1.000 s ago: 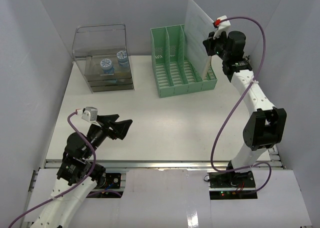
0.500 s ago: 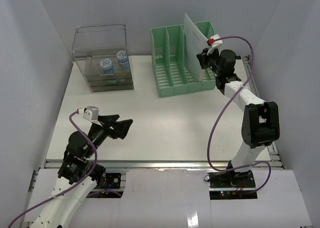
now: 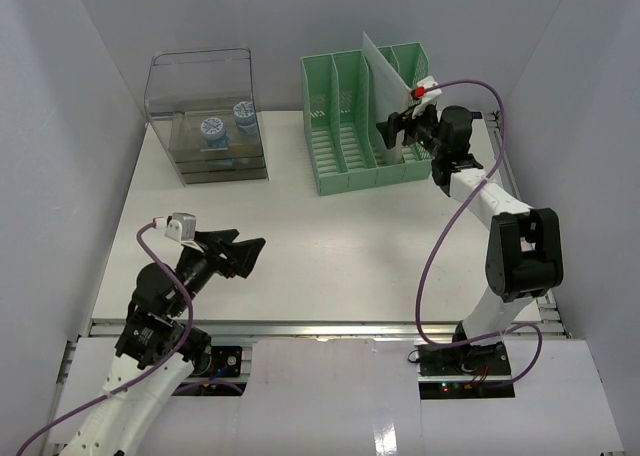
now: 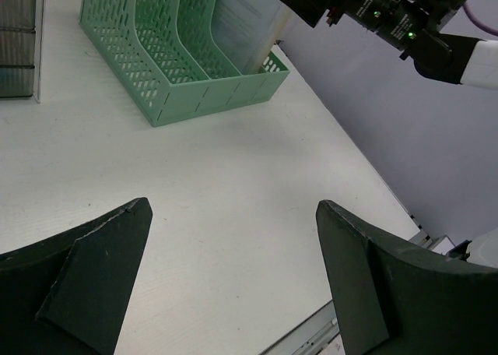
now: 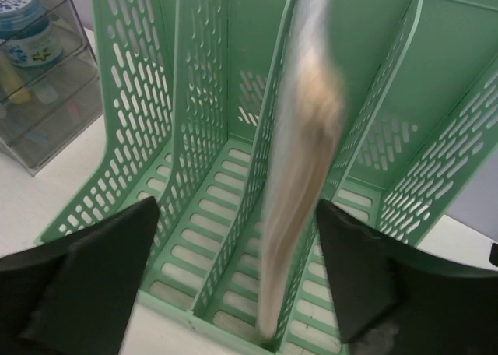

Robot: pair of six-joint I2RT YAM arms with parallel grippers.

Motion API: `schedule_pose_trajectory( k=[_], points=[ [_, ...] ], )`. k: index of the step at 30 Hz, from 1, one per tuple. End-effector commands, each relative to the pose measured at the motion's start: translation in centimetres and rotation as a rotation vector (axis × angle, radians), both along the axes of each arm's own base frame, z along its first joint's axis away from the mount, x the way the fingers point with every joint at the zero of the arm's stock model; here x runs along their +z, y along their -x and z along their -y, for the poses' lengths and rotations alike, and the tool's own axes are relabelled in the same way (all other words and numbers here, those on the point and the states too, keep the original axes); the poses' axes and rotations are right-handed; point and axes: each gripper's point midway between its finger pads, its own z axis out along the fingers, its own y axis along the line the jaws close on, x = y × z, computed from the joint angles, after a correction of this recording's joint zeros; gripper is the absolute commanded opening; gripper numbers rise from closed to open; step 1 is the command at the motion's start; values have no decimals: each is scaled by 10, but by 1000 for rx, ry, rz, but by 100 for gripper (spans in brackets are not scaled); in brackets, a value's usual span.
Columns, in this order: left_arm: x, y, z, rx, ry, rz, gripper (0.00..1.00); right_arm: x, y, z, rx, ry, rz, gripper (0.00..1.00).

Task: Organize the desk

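Observation:
The white desk (image 3: 330, 236) carries a green slotted file rack (image 3: 340, 146) at the back. A pale sheet (image 3: 385, 76) stands upright in one of the rack's right-hand slots, its lower edge on the slot floor. In the right wrist view the sheet (image 5: 299, 160) is blurred and sits between the spread fingers without touching either. My right gripper (image 3: 393, 133) is open just in front of the rack (image 5: 202, 121). My left gripper (image 3: 250, 238) hovers open over the desk's near left, holding nothing (image 4: 232, 207).
A clear plastic drawer box (image 3: 205, 116) with blue-lidded jars stands at the back left. A metal rail (image 3: 320, 328) runs along the desk's near edge. Grey walls enclose the desk on three sides.
My right gripper carried the sheet down into the rack and then opened, letting it go. The left arm has not moved.

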Motion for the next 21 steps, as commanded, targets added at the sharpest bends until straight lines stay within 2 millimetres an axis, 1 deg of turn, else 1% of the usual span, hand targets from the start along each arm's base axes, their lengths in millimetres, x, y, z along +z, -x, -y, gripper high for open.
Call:
schedule_pose_trajectory(
  k=[1, 3, 5, 6, 7, 8, 9, 10, 12, 14, 15, 17, 19, 21],
  points=[
    [-7, -9, 0, 26, 12, -61, 98, 67, 20, 22, -60, 11, 136, 97],
    [-8, -11, 2, 21, 14, -76, 98, 75, 26, 36, -90, 16, 118, 97],
    [-10, -14, 4, 18, 13, -97, 98, 85, 40, 51, -108, 26, 108, 95],
    [-9, -14, 5, 15, 17, -102, 98, 88, 47, 54, -103, 42, 112, 92],
    [-9, -15, 6, 13, 18, -106, 98, 94, 58, 55, -88, 57, 122, 90],
    [-9, -15, 7, 11, 18, -110, 98, 105, 76, 53, -59, 72, 141, 90],
    [-8, -15, 8, 6, 19, -111, 98, 105, 88, 52, -37, 83, 133, 90],
    [-8, -15, 10, -4, 17, -114, 98, 104, 105, 52, -17, 91, 111, 90],
    [-6, -14, 12, -18, 20, -115, 98, 80, 136, 44, 70, 118, 28, 90],
    [-5, -11, 15, -41, 20, -116, 98, 74, 169, 36, 150, 127, 2, 90],
    [-3, -9, 17, -56, 19, -109, 98, 63, 182, 36, 161, 124, -33, 90],
    [-1, -4, 19, -80, 20, -100, 98, 39, 201, 39, 157, 116, -105, 90],
    [-1, 1, 20, -102, 21, -93, 98, 14, 215, 44, 139, 116, -177, 90],
    [1, 6, 20, -116, 23, -81, 98, -16, 226, 49, 116, 129, -266, 90]
  ],
)
